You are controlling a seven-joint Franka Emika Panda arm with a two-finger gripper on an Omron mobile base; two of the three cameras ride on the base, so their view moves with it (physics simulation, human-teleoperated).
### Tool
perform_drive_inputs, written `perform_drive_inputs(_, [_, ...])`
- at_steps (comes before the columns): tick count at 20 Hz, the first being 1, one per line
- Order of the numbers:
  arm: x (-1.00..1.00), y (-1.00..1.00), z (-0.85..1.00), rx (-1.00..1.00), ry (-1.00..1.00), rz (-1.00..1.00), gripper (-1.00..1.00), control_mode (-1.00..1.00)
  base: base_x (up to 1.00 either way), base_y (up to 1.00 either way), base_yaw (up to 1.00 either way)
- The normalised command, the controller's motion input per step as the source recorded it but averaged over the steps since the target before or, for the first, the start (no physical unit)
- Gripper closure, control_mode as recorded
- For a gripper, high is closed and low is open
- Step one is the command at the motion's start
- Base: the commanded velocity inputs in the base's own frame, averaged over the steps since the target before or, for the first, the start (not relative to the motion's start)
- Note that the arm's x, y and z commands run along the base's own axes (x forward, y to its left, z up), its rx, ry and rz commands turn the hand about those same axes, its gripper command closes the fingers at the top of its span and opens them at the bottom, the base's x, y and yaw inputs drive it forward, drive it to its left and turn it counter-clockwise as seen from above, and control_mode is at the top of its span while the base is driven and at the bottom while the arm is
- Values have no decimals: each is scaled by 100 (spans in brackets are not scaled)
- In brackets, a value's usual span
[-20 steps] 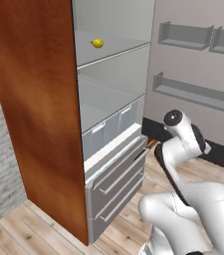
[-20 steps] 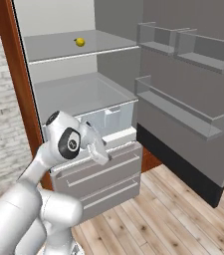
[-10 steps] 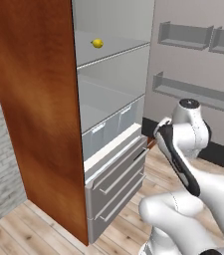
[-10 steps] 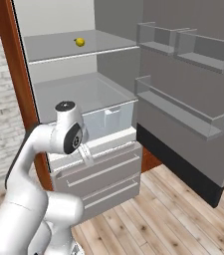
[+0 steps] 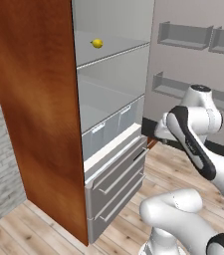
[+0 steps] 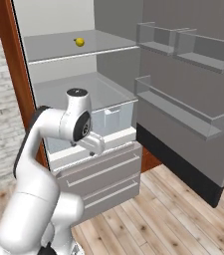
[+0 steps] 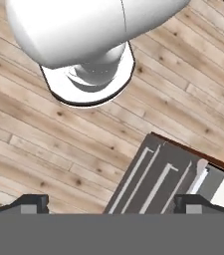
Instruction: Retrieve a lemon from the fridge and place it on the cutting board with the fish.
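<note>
Yellow lemon [image 5: 97, 43] rests on the fridge [image 5: 113, 99] shelf; hand [image 7: 111, 203] spread wide, empty.

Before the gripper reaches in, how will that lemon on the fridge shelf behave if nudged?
The lemon looks rounded, so it would probably roll on the smooth flat shelf. It looks small, so likely light, and it could slip between wide fingers.
</note>
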Motion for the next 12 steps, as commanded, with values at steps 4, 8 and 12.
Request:
perform_drive_inputs(4, [-42, 3, 25, -10, 0, 64, -100, -100, 0, 0, 0])
perform_drive_inputs(8, [-39, 0, 23, -18, 0, 63, -100, -100, 0, 0, 0])
perform_drive_inputs(12, [-59, 1, 1, -6, -5, 17, -100, -100, 0, 0, 0])
